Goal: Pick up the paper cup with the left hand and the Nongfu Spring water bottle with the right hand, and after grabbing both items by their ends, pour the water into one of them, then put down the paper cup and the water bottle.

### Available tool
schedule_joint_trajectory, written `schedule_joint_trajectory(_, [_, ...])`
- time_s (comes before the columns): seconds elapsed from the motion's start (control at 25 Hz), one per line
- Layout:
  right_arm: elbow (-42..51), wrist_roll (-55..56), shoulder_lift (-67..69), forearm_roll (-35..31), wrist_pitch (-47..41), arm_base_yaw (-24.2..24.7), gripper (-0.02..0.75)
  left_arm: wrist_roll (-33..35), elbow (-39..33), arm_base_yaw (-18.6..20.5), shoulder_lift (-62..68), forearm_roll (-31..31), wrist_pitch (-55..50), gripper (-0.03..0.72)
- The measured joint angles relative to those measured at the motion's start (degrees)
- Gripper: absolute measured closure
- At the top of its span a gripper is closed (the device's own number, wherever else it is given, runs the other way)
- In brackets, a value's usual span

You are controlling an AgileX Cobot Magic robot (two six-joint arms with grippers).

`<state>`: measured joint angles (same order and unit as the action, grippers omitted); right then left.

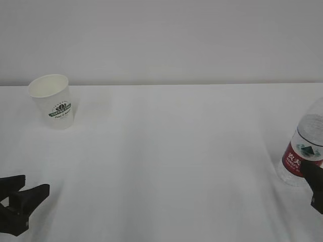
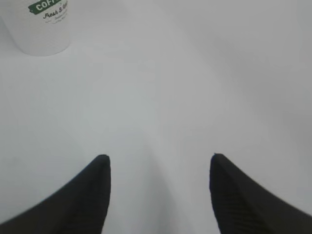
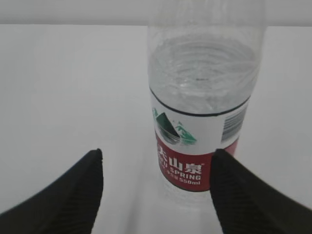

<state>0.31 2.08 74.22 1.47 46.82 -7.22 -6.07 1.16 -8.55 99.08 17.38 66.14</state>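
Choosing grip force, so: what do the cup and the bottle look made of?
The paper cup: apparently matte white paper, opaque with a printed green logo. The Nongfu Spring water bottle: likely thin clear plastic, glossy, ribbed and see-through, wrapped in a printed red label.

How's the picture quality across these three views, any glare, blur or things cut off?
Exterior view: flat, even light, faint shadows, slightly soft; the water bottle is cropped by the right edge. Left wrist view: the paper cup is cut off at the top, its lettering blurred. Right wrist view: bottle label readable, top out of frame.

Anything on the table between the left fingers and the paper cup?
Nothing: only bare white table between the left fingers and the paper cup, per the left wrist view.
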Motion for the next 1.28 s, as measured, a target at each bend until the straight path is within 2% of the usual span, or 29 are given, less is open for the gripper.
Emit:
schedule_joint_trajectory(0.64, [0.0,-4.46,0.37,-0.98,0.12,0.0,0.223,-0.8,0.0,0.0,0.0,0.15,0.0,0.224])
schedule_joint_trajectory(0.92, [0.0,-3.58,0.51,-0.98,6.9,0.0,0.223,-1.33,0.0,0.0,0.0,1.69,0.0,0.235])
schedule_joint_trajectory(1.28, [0.0,-0.65,0.51,-0.01,7.68,0.0,0.266,-1.46,0.0,0.0,0.0,3.14,0.0,0.272])
